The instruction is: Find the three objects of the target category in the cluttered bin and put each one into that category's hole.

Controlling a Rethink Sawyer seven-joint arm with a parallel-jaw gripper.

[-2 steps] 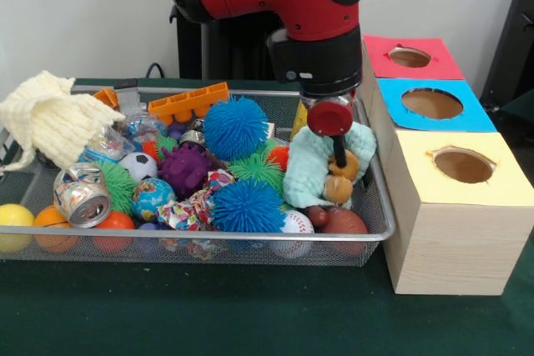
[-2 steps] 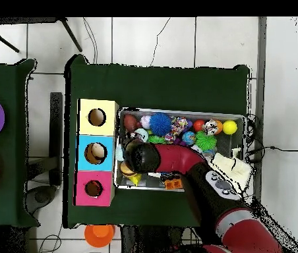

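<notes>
three-hole box (image 1: 455, 231) stands just beside the bin (image 1: 367, 235) of toys.

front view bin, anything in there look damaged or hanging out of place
Yes. A crushed drink can lies dented at the mesh bin's left end, and a cream knitted cloth is draped over its left rim, partly outside. The rest is just piled clutter.

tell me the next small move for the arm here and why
Probably raise the tool a little at the bin's box-side end, to see whether the small brown toy bear comes up with it. The tool hangs right over the pale green cloth and the bear beside it. Whether it grips anything cannot be told, so a small test lift should come before any move toward the yellow, blue or pink hole.
</notes>
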